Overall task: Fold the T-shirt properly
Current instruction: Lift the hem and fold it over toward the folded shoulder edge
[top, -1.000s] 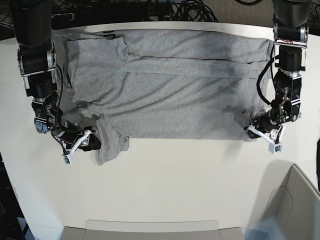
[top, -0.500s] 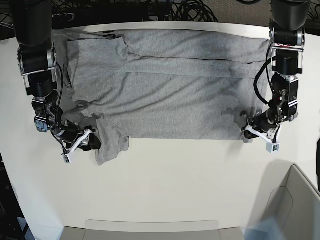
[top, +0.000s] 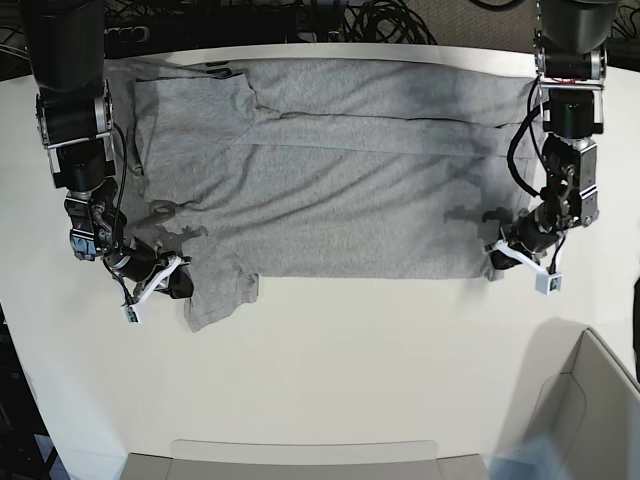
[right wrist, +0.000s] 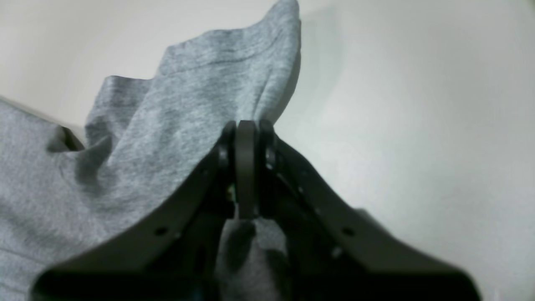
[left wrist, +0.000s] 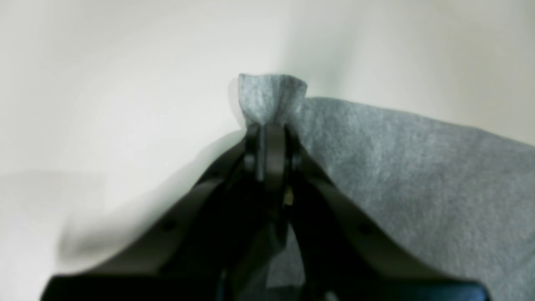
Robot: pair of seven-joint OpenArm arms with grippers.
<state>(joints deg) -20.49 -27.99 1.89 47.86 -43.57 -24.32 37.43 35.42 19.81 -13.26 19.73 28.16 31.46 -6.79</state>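
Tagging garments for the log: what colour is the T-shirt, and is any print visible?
Heather grey T-shirt, plain with no print visible; seen whole in the base view.

white table | black cables far edge | grey bin near corner

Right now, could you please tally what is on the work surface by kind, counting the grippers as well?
Garments: 1, the T-shirt, grey.
Grippers: 2, the left gripper and the right gripper, each pinching the cloth.
Tables: 1, the white table.
Total: 4
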